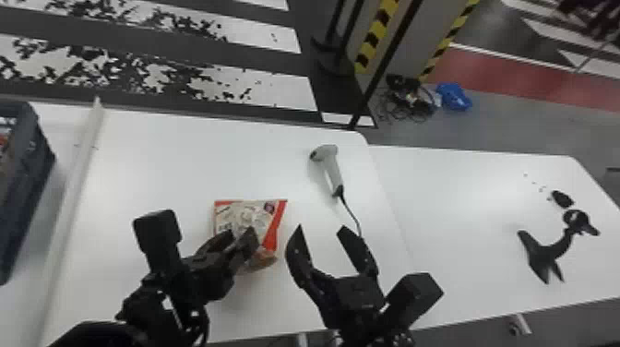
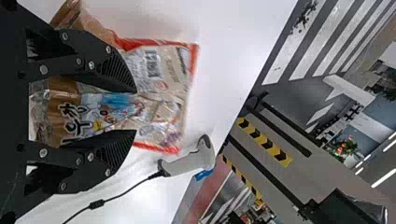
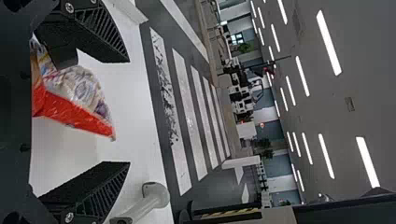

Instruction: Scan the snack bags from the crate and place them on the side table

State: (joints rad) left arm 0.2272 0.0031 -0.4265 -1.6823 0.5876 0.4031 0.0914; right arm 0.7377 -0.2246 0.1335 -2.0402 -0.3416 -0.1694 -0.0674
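Scanner [image 1: 328,166] lies on the white table [image 1: 152,157], w/ its cord [image 1: 351,214] running back toward the robot. Snack bag [image 1: 247,214] is left of the scanner & closer to the robot. L gripper [image 1: 241,232] is there too, fingers opening around the bag's middle. R gripper [image 1: 321,226] is on the robot's side of the scanner, fingers wide apart w/ nothing in them. Crate [image 1: 30,184] is far left of the scanner; side table [image 1: 466,194] is to its right, w/ a black stand [image 1: 549,251] on it.

Prob. next: R gripper gets the scanner, then scan. The bar code [image 2: 152,63] shows past the L fingers, but the bag is soft & shiny, so a fold or glare could mess up the scan. A loose pinch could let the bag slip. R fingers could bump the bag or L gripper b/c they're near. Cord could snag & tug the scanner, too.
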